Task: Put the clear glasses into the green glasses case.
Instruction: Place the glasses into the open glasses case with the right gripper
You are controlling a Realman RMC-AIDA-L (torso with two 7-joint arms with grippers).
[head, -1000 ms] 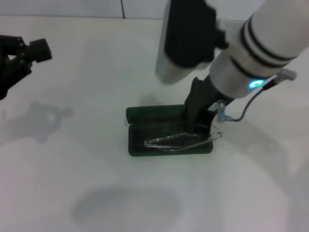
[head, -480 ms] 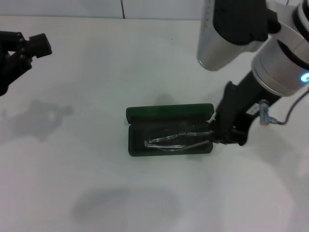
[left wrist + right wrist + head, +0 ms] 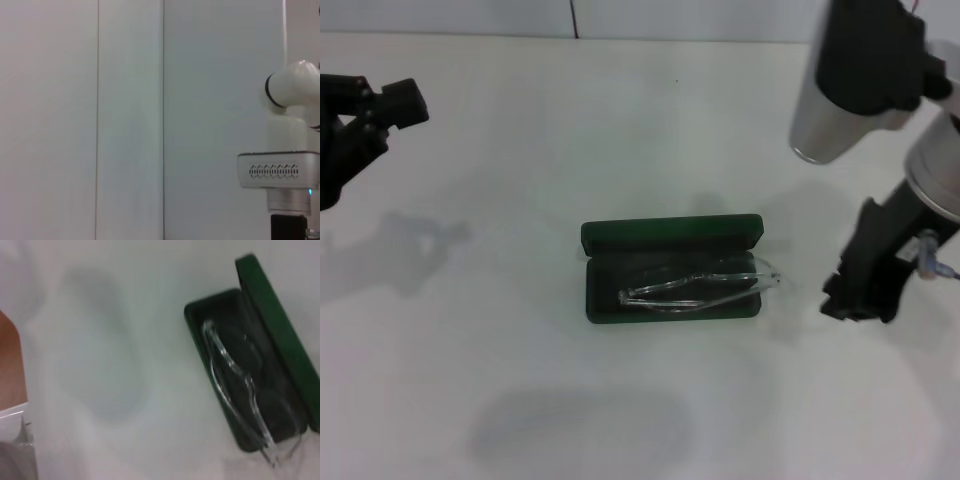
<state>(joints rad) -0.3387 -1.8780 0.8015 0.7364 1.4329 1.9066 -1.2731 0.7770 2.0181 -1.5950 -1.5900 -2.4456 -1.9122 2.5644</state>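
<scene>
The green glasses case (image 3: 602,300) lies open in the middle of the table, its lid (image 3: 670,233) standing up at the far side. The clear glasses (image 3: 695,288) lie inside it, and one end pokes a little over the case's right edge. My right gripper (image 3: 858,303) hovers to the right of the case, apart from it, nearly closed with nothing between its fingers. The right wrist view shows the case (image 3: 197,330) from above with the glasses (image 3: 235,385) resting on the dark lining. My left gripper (image 3: 365,115) stays parked at the far left.
The white tabletop (image 3: 520,380) surrounds the case on all sides. A wall (image 3: 620,15) runs along the table's back edge. The left wrist view shows only wall panels and part of the right arm (image 3: 285,165).
My right gripper has let go of the glasses and pulled away to the right. The glasses stay lying in the case. The left arm has not moved.
</scene>
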